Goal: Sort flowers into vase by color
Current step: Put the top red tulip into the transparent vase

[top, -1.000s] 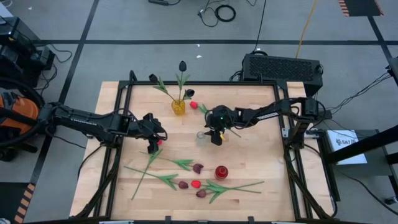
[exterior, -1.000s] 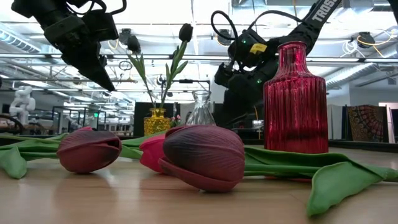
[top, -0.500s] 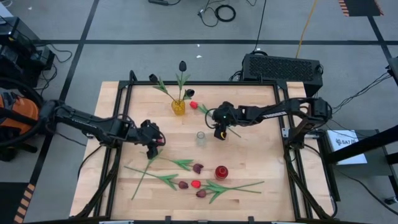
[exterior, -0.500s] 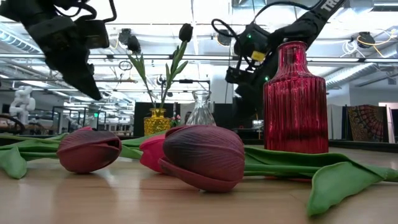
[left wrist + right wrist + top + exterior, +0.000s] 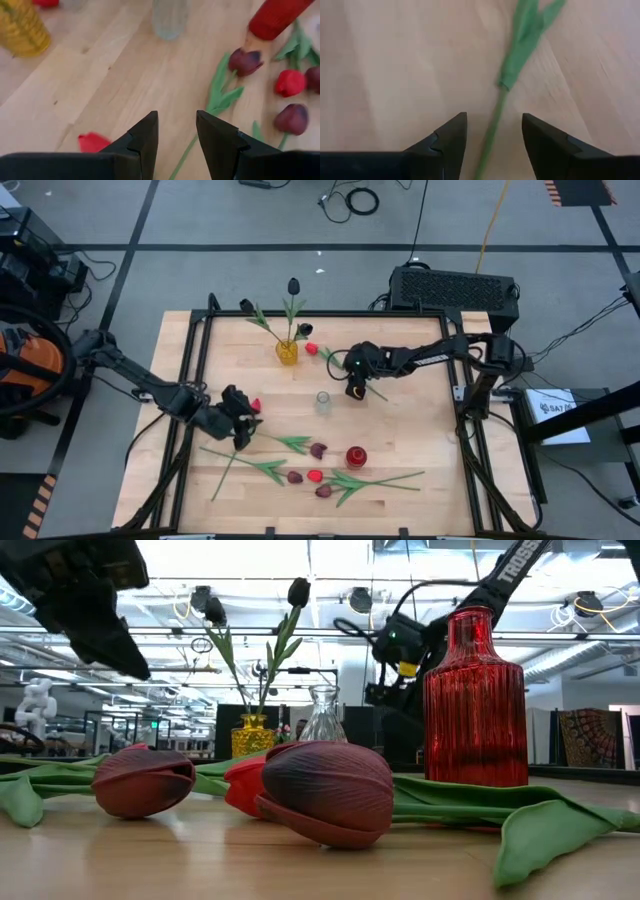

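A red tulip lies on the table with its head (image 5: 256,405) beside my left gripper (image 5: 240,430). The gripper hovers open over a maroon tulip's green stem (image 5: 181,161), one finger on each side, apart from it. A second red tulip (image 5: 311,349) lies near the yellow vase (image 5: 287,352), which holds near-black tulips upright. My right gripper (image 5: 355,390) is open over that flower's stem (image 5: 492,135), which runs between the fingers untouched. Several maroon and red tulips (image 5: 318,449) lie flat around the red vase (image 5: 356,457).
A clear glass vase (image 5: 322,401) stands mid-table between the two grippers. A black frame rail (image 5: 205,320) borders the wooden tabletop. A black box (image 5: 455,288) sits behind the far right corner. Bare wood lies at the table's right side (image 5: 420,430).
My left gripper has swung toward the table's near edge and sunk a little, rolling about its own axis, and now stands over a maroon tulip's stem. My right gripper has drawn away from the clear vase toward the right and tipped further down. Neither has opened or shut.
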Robot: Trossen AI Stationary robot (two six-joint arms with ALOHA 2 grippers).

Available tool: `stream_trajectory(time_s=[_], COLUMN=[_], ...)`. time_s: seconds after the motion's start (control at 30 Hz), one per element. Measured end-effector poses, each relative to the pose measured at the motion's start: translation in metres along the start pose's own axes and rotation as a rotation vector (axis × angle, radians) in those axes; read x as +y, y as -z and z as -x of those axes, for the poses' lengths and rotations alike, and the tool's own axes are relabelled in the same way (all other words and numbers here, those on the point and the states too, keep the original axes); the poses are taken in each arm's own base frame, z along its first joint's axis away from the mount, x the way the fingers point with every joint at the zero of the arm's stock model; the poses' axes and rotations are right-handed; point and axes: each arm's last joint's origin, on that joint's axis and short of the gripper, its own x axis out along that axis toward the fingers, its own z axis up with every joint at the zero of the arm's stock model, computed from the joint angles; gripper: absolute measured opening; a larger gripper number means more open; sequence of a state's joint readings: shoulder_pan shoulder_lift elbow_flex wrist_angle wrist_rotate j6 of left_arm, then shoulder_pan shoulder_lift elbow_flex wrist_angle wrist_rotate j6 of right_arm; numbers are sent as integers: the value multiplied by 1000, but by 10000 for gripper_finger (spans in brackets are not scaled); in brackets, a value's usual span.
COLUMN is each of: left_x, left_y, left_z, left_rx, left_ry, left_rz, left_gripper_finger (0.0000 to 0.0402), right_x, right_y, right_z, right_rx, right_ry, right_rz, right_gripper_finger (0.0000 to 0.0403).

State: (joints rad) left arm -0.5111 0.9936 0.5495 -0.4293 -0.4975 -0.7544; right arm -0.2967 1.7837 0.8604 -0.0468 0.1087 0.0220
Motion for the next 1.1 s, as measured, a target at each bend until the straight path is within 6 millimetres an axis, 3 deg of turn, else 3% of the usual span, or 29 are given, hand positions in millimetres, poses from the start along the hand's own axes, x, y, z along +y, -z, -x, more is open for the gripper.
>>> stream_trajectory(time_s=[0.17,0.43,0.63,0.8,1.1], left_x=[-15,-29,-40,-50,-59], left_y=[2,6,7,1,-16], left_z=[-6,-21,-21,-14,-6], left_rx=[-43,-60,-68,-115,-188], left_ry=[39,73,163,209,209], left_rz=[-4,25,41,-4,-121], left_gripper_finger=[140,140,140,140,140], right_x=[-4,-6,-7,-7,-13], right_y=[3,7,7,0,-13], right_z=[-7,-6,3,42,162], right_rx=[18,62,76,47,-267], right_ry=[-9,21,43,53,46], right_rz=[-24,-109,-128,-120,-137], right_gripper_finger=[149,12,4,2,1])
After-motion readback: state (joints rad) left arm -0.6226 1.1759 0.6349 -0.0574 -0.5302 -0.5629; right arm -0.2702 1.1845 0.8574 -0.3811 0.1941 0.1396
